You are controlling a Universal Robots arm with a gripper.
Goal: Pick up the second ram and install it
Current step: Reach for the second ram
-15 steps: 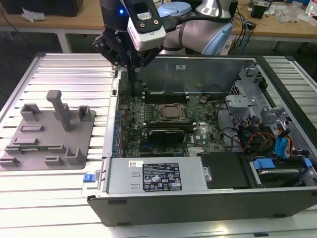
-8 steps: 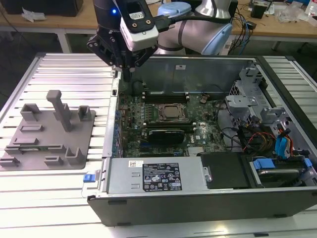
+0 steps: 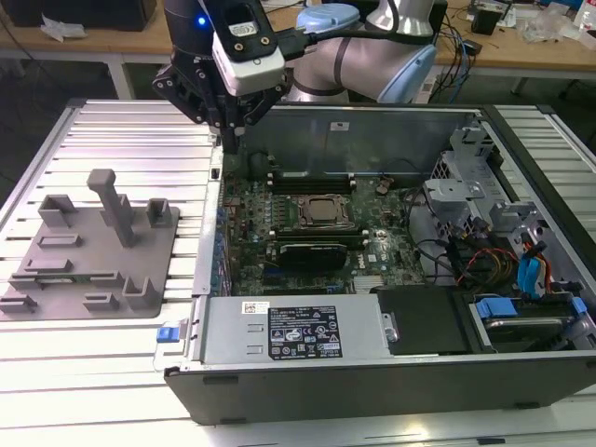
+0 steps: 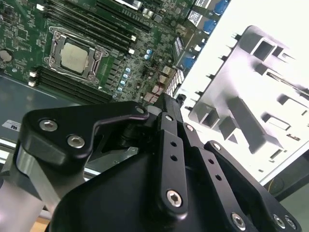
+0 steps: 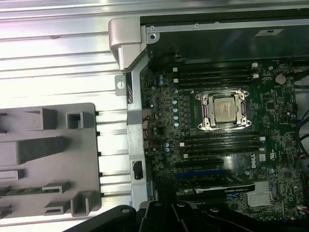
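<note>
A thin green strip, the second ram (image 5: 29,190), lies in a long slot of the grey fixture plate (image 5: 48,145) beside the open computer case. That plate (image 3: 93,247) sits at the exterior view's left. My gripper (image 3: 230,140) hangs above the case's far corner, on the side nearest the plate, with its black fingers pointing down. In the second wrist view the gripper (image 4: 166,99) has its fingers drawn together with nothing between them. It touches neither the ram nor the motherboard (image 3: 307,223). The CPU socket (image 5: 224,110) has long black memory slots (image 5: 219,142) on both sides.
The case's metal wall (image 5: 135,145) stands between the fixture plate and the motherboard. A power supply (image 3: 298,331) fills the case's near side. Drive cages and cables (image 3: 494,242) crowd the exterior view's right. The ribbed metal table (image 3: 121,140) surrounds everything.
</note>
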